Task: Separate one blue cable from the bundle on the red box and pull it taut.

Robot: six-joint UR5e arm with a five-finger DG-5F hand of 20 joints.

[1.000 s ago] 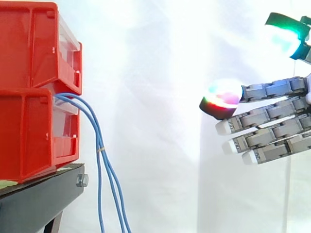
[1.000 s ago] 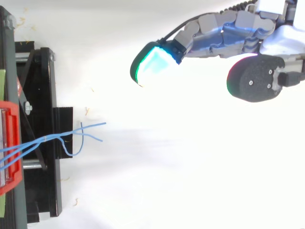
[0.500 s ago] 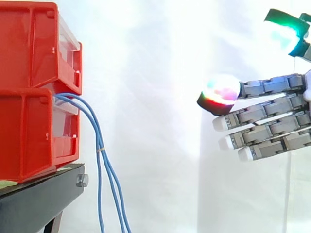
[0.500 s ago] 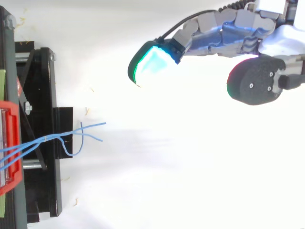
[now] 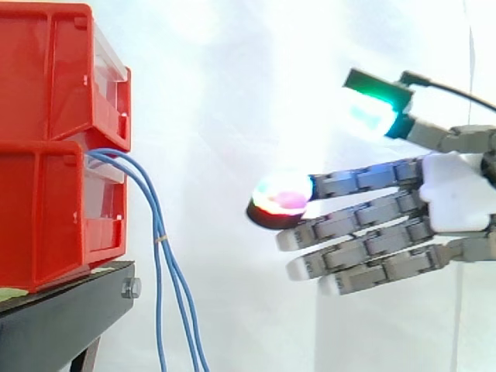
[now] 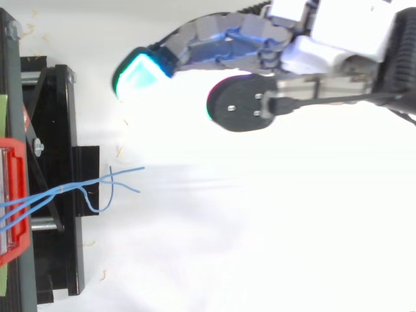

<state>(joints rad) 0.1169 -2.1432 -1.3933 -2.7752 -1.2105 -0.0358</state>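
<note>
A bundle of thin blue cables (image 5: 159, 232) comes out of the lower red box (image 5: 54, 209) and hangs down past the black stand (image 5: 70, 318). From above the blue cables (image 6: 97, 185) splay out beyond the stand's edge. The hand (image 5: 457, 194) is to the right of the cables, about level with the lower box, apart from them. Its fingers reach straight toward the boxes and the thumb stands above them, with nothing between. In the top view the hand (image 6: 338, 32) lies at the upper right, its fingertips (image 6: 136, 71) well above the cable ends.
A second red box (image 5: 54, 70) is stacked on the lower one. A white curtain hangs behind. The black stand's frame (image 6: 58, 188) runs along the left edge of the top view.
The hand has moved left toward the boxes and cables, keeping its fingers straight. The cables have not moved.
</note>
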